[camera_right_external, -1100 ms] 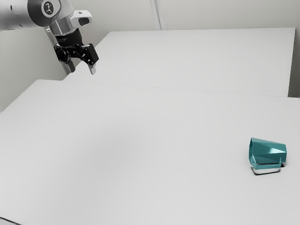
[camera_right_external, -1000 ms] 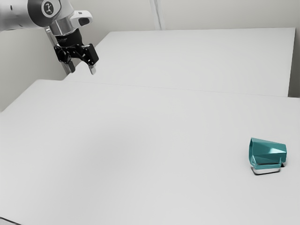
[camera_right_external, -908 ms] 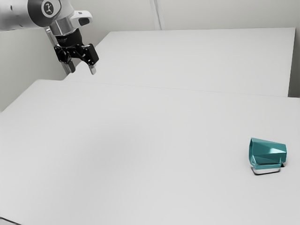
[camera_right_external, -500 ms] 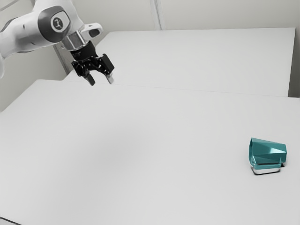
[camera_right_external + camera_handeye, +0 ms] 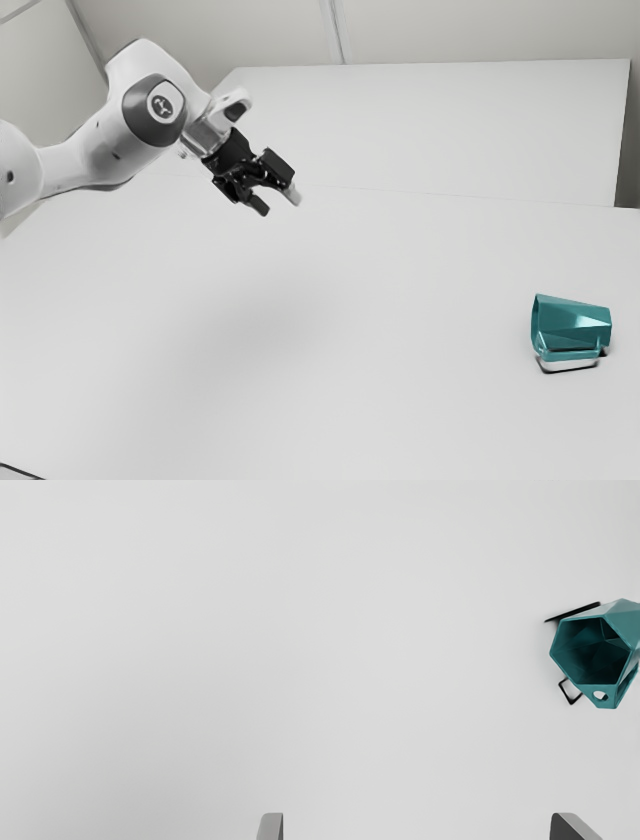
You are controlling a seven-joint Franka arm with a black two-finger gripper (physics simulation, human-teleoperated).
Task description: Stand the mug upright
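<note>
The teal faceted mug point(image 5: 572, 325) lies on its side on the white table, toward the exterior view's right, its mouth turned to the exterior view's left. My gripper point(image 5: 279, 204) hangs above the table, well apart from the mug, tilted toward the exterior view's right. In the wrist view the dark hollow of the mug point(image 5: 595, 652) faces the camera, with a pierced teal handle part along its rim. The fingers of my gripper point(image 5: 417, 825) stand wide open with only bare table between them.
The white table point(image 5: 300, 350) spreads between the gripper and the mug. Another white surface point(image 5: 430, 125) lies beyond its far edge, before a pale wall. A thin dark line crosses the exterior view's lower left corner.
My arm has swung out from the exterior view's upper left, carrying the open gripper down and toward the exterior view's right, nearer the mug. The mug has stayed where it was.
</note>
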